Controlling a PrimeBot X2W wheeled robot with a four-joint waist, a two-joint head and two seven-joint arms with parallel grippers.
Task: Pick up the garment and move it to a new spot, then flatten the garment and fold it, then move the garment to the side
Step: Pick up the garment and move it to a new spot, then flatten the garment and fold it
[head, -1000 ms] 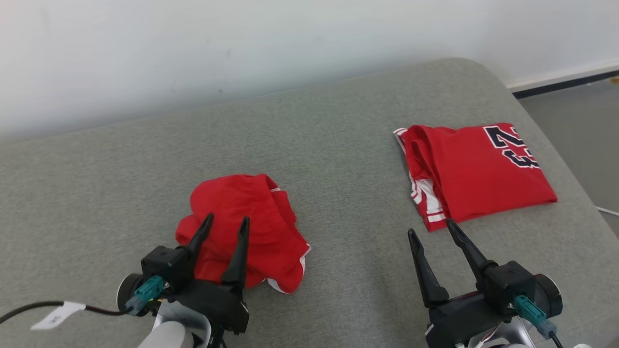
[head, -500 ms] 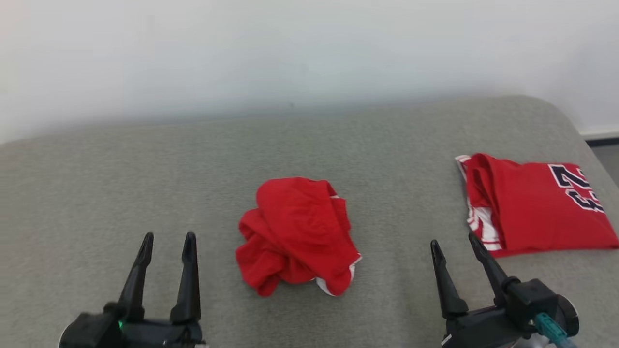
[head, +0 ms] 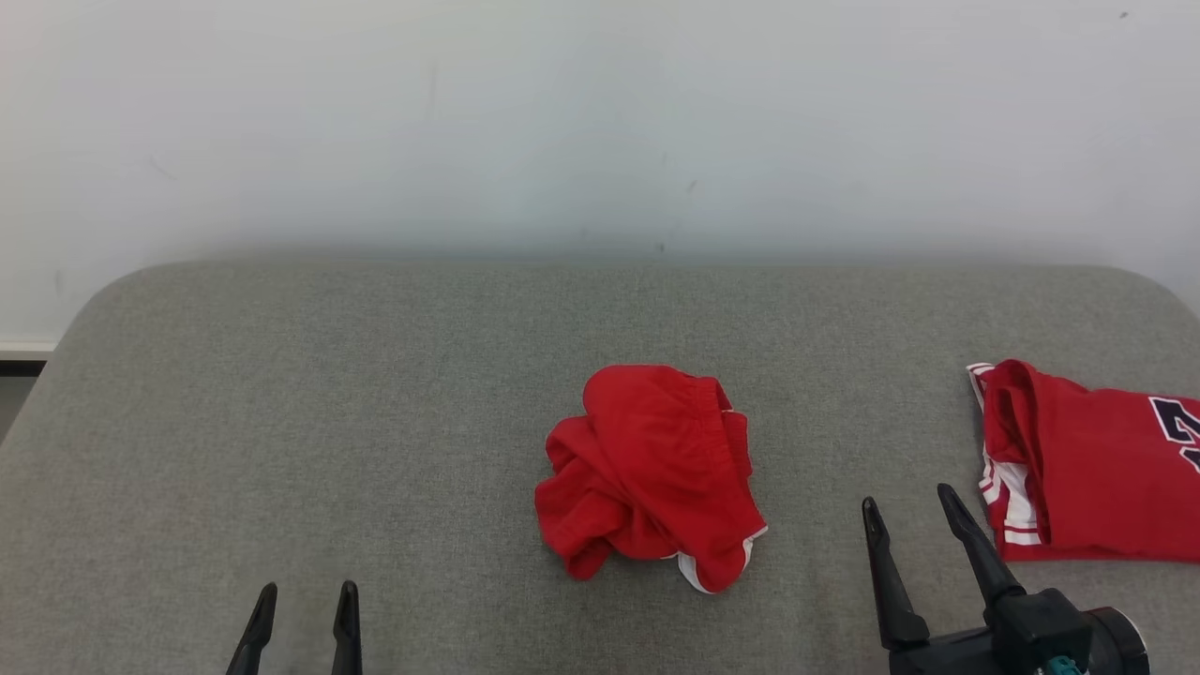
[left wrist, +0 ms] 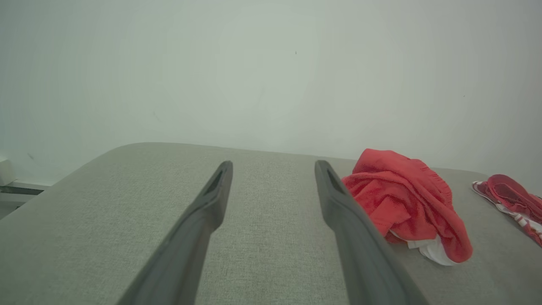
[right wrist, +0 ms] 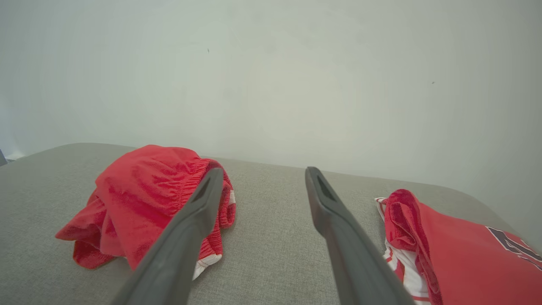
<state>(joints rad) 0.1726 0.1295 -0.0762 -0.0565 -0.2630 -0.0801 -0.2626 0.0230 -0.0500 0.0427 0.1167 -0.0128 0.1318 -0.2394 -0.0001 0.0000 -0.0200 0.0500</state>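
Near edge, left: left gripper (head: 307, 589) raised over the table's near-left part. Its two dark fingers are spread, with nothing between them but bare cloth surface.

Near edge, right: right gripper (head: 907, 497), fingers likewise parted and empty. The tips lie between the heap and the jersey and touch neither.

Mid-table: crumpled red cloth garment with white trim (head: 652, 473), a bunched heap a little right of centre. It is near the right gripper and well apart from the left one. An elastic band shows at the top, a white hem pokes out at the near-right side, and layers are tucked under.

Right edge: folded red jersey with white stripes and dark numerals (head: 1078, 459), lying flat and running out of the head view. My guess is that it is a finished piece parked aside.

Progress, judged: nothing is grasped. I cannot tell whether the heap already sits in its new spot. Flattening, folding and the move to the side all look undone.

Room: grey fabric-covered table (head: 328, 394) is bare over its whole left half and behind the heap up to the far edge, with rounded far corners. The far edge sits close against the plain white wall (head: 562, 122), so there is little slack for reaching past it. The jersey takes up the right side. Spreading looks safest toward centre-left, since a sleeve or leg thrown rightward could lap onto the jersey.
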